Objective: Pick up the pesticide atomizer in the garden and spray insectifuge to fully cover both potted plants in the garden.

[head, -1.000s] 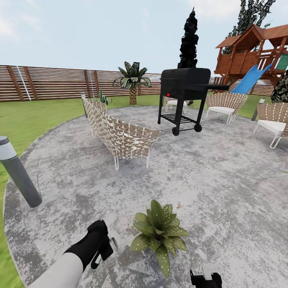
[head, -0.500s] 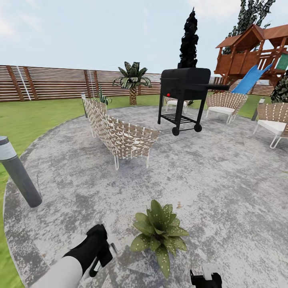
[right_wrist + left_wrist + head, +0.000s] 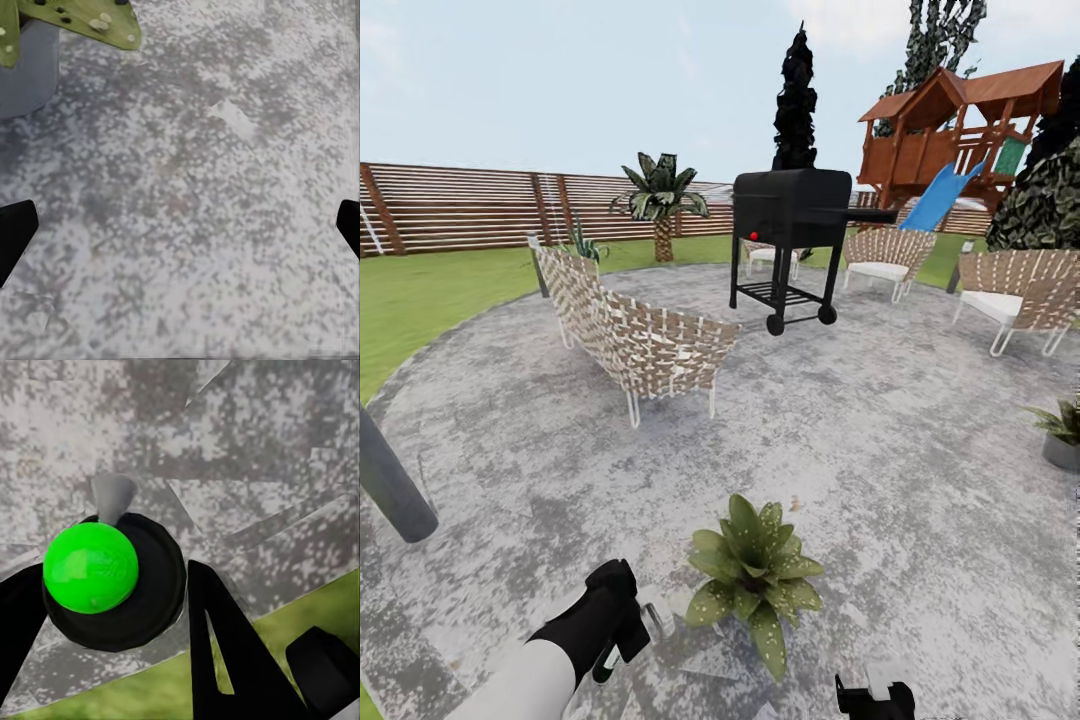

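Left fingers [image 3: 217, 652] seemingly grip pesticide atomizer [image 3: 112, 581], beside potted plant [image 3: 752, 580].

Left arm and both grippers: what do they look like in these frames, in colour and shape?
The left arm has a smooth white forearm ending in a matte black wrist and gripper. Its fingers are flat black wedges, one with a slot cut through it. The right gripper is black with a pale block on top.

Atomizer [image 3: 105, 581] clamped in left tool [image 3: 622, 628], green cap up. One speckled potted plant [image 3: 752, 580] just beside it; second plant [image 3: 1062, 432] at patio's [image 3: 880, 430] right edge.
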`<state>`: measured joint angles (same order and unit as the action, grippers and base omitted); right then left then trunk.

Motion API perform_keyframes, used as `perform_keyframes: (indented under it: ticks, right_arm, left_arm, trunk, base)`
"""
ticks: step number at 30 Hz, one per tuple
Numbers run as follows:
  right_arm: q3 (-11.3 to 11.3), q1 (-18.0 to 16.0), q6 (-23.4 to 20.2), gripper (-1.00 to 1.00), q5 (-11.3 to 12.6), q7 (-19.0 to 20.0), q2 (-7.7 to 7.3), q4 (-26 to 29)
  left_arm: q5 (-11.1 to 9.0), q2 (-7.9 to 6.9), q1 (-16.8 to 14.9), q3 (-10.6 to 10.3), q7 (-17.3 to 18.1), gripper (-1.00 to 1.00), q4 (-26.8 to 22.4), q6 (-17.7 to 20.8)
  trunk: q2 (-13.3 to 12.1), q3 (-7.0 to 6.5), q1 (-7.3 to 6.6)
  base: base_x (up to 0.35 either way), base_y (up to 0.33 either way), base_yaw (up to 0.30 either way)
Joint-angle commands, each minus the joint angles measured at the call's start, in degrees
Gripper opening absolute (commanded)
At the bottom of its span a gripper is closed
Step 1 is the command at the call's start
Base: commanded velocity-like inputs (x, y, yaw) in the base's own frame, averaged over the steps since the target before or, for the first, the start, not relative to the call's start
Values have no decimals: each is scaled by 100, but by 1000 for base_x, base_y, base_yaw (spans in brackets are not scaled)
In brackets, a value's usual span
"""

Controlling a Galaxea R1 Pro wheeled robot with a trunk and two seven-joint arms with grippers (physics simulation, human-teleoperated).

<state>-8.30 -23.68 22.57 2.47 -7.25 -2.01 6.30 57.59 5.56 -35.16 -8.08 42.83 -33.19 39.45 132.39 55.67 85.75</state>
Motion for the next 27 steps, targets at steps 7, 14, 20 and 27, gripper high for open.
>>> perform_keyframes:
  ticks: [7, 14, 20, 27]
  right_arm:
    - [-49, -5, 16, 100, 26, -31, -1, -6]
    - [-45, -5, 13, 100, 29, -31, -3, -6]
    - [-40, -5, 14, 100, 34, -31, -25, -6]
    - [-40, -5, 18, 100, 43, -38, -23, 2]
  left_arm:
    - [5, -6, -44, -26, 82, -100, -38, 11]
    - [59, -51, -586, -42, 353, -100, -134, 27]
    - [652, 13, -1182, -61, 1232, -100, -159, 14]
    - [1025, 53, -1500, -63, 2005, -100, -204, -47]
  trunk:
    - [2, 5, 0]
    - [2, 5, 0]
    - [2, 5, 0]
    - [2, 5, 0]
  base:
    - [-17, 306, -273]
    - [43, 226, -49]
    - [2, 6, 0]
    - [0, 0, -28]
